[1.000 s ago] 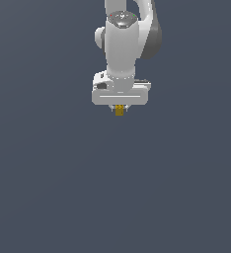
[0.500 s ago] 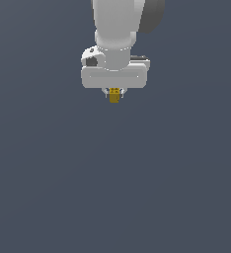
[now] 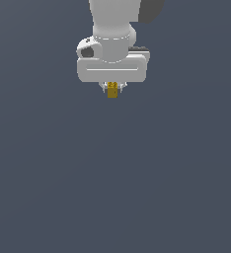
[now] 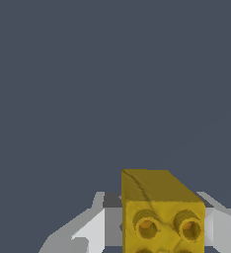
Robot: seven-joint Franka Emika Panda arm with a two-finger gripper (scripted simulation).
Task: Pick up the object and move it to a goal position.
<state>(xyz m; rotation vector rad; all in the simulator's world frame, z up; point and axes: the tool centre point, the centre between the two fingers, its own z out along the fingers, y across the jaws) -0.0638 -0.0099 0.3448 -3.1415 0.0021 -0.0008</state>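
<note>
The object is a tiny mustard-yellow block (image 3: 112,92) with round holes in its end face. It sits between the short fingers under my white gripper (image 3: 112,89), which is shut on it and holds it in the air in the upper middle of the exterior view. In the wrist view the block (image 4: 159,210) fills the space between the two white fingers (image 4: 90,232), its holed face toward the camera. No goal marker shows in either view.
A plain dark grey surface (image 3: 115,188) fills both views. The white arm (image 3: 112,24) reaches in from the exterior view's top edge.
The arm with the block has moved up and a little toward the exterior view's left, and looks larger. The block stays held between the fingers.
</note>
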